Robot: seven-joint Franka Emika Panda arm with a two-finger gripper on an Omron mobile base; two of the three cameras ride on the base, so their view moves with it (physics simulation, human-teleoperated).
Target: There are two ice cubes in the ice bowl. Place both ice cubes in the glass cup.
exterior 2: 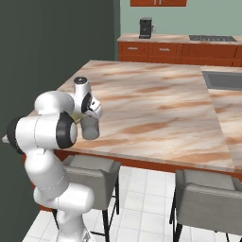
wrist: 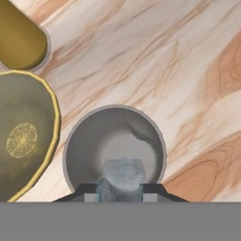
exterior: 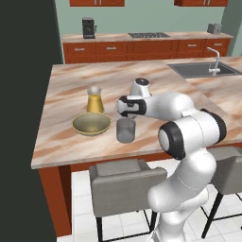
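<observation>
Gripper [wrist: 120, 193] poised directly over the short, grey translucent glass cup [exterior: 125, 130], its two dark tips closed narrowly on a small pale bluish translucent ice cube [wrist: 121, 176], which sits framed inside the cup's round mouth in the hand view. The cup stands near the front edge of the marbled tan island counter [exterior: 71, 90], toward its left end. Just beside it, nearer the left edge, rests the wide, shallow golden olive-yellow ice bowl [exterior: 91, 124]; the visible part of its interior shows an embossed medallion and no cube, though part of the bowl is cut off. Behind the bowl stands a narrow-necked clear flask of yellow liquid [exterior: 95, 99].

Handling, as judged: the cube is probably light, hard and slick, so a pinch across two flat opposite faces, as here, seems best; excess squeeze could shoot it sideways. The cup looks light and tippable, so release should be centred over the opening and clear of the rim. Whether another cube already lies in the cup cannot be told.
</observation>
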